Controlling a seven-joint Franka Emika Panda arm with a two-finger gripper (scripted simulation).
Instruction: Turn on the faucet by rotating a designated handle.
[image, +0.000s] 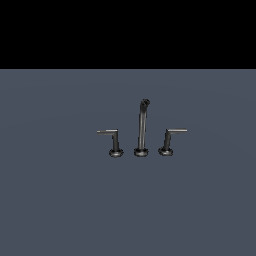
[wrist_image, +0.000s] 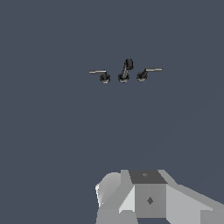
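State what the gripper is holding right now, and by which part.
Nothing is held. The small dark grey metal three-piece faucet stands alone and far from the gripper, and its straight-post L-shaped lever handle is untouched. Only the grey gripper body shows; its fingers are unseen.

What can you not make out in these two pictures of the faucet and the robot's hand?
- Hand: the wrist view's lower edge cuts off the fingers, so open or shut cannot be told; the exterior view shows no arm at all.
- Spout tip: too small and dark in both views to see the opening.
- Handle: too small to read any on or off position.
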